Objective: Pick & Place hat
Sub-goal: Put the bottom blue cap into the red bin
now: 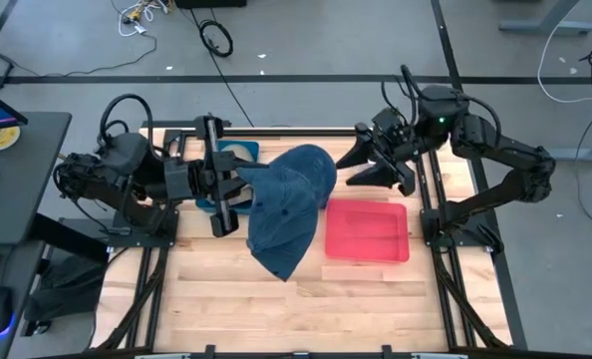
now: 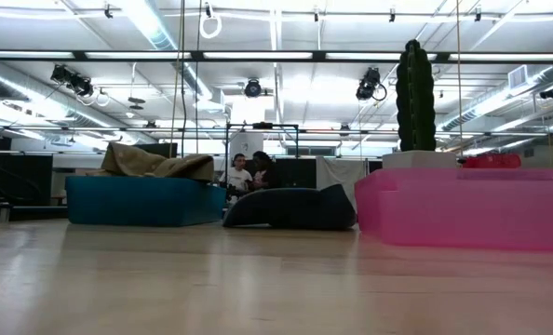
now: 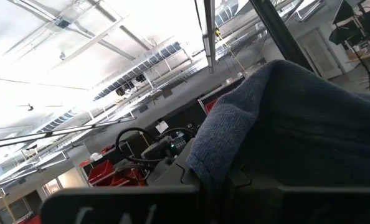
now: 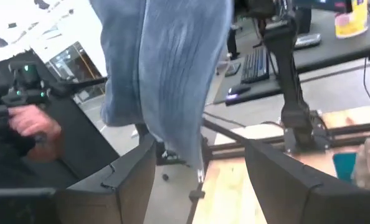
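Note:
A blue denim hat shows in the high view between a blue bin and a pink tray. My left gripper is at its left edge, above the bin, and is shut on it. The cloth fills much of the right half of the left wrist view. My right gripper is open and empty at the far right of the hat. In its wrist view the hat hangs in front of its spread fingers. In the low view a dark blue rounded cloth rests on the table between bin and tray. My left gripper holds the hat by its left edge, coming from the table's left. The cloth itself lies over the fingers and hides the place of contact. The hat spreads away from the gripper toward the tray. How much of it is off the table I cannot tell.
The blue bin stands at the far left with a tan cloth in it. The pink tray stands to the hat's right. Bare wooden table lies toward the near edge. People are beyond the table, and a hand shows.

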Robot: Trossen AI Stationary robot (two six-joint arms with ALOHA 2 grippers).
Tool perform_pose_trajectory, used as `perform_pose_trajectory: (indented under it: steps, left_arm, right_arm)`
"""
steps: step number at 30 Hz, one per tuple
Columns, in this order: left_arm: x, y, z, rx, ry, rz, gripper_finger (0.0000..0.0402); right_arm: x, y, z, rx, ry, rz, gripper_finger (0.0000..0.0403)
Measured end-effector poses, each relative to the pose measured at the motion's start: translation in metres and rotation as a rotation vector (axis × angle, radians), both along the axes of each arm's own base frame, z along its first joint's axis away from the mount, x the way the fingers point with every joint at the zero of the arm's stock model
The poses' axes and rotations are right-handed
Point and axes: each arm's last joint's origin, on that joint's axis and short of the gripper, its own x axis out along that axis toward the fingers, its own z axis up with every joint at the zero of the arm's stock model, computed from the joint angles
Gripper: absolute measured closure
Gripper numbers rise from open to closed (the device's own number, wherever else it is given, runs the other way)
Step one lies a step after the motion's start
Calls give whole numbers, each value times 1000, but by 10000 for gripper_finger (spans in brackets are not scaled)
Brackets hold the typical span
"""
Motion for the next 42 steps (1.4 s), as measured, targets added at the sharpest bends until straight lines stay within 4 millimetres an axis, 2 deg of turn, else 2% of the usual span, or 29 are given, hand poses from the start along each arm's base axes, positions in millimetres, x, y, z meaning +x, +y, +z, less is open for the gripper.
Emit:
perform_pose_trajectory:
  steps: [13, 17, 20, 26, 27, 34, 42]
  left_arm:
    - [3, 5, -1, -19, 9, 13, 391]
    - [4, 5, -3, -24, 30, 23, 386]
    - [4, 7, -4, -64, 36, 69, 360]
    - [4, 9, -4, -90, 43, 133, 315]
    - [4, 10, -4, -91, 43, 138, 310]
    - [5, 10, -6, -84, 69, 144, 262]
    - [5, 10, -7, -120, 76, 127, 174]
  right_arm:
    - [30, 3, -4, 45, -55, 146, 157]
    - [30, 3, -3, 43, -63, 147, 183]
    - [29, 3, -1, 40, -81, 147, 229]
    - [29, 3, 1, 22, -110, 149, 374]
    - [29, 3, 1, 14, -116, 154, 386]
    - [29, 3, 2, 8, -131, 149, 395]
    - [25, -1, 3, 0, -132, 131, 397]
